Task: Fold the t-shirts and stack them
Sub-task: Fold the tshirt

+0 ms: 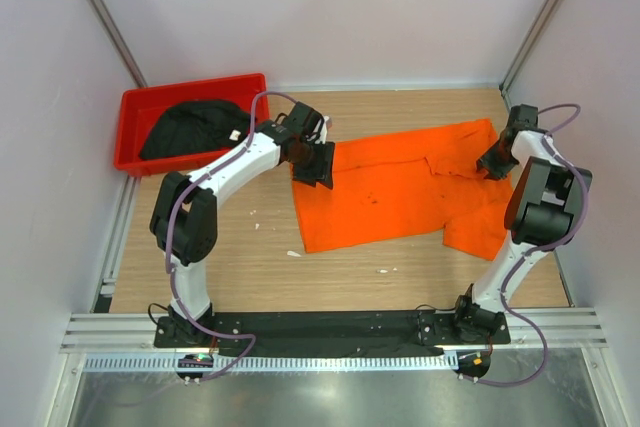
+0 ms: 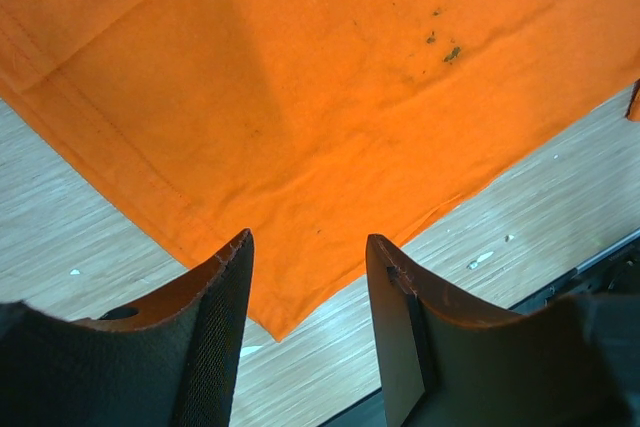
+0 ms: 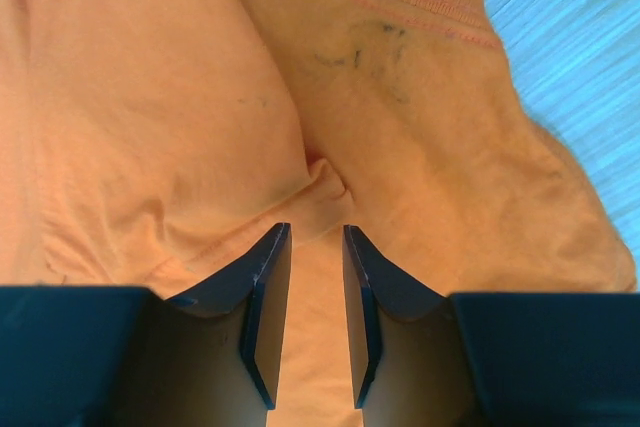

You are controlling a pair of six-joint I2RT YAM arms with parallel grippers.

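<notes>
Both arms are bolted at the near edge of the table [image 1: 250,257]. The left arm [image 1: 235,167] rises from its base, bends at a raised elbow and reaches forward and to the right. The left pincer [image 1: 318,165] points down over the far-left corner of the orange t-shirt [image 1: 390,192]. In the left wrist view the left pincer [image 2: 305,247] stands apart. A hemmed corner of the orange t-shirt [image 2: 330,127] lies just below the gap, and nothing is clamped.

The right arm [image 1: 540,197] stands nearly upright, folds at its elbow and reaches toward the far side. The right pincer [image 1: 493,162] is down on the shirt's right side, by the sleeve. In the right wrist view the right pincer [image 3: 315,232] shows a narrow gap with a puckered ridge of orange cloth at its tips. I cannot tell whether it grips that cloth.

The orange t-shirt lies spread and rumpled across the middle of the table. At the far left, the black t-shirt [image 1: 195,127] sits bunched inside the red bin [image 1: 195,85].
</notes>
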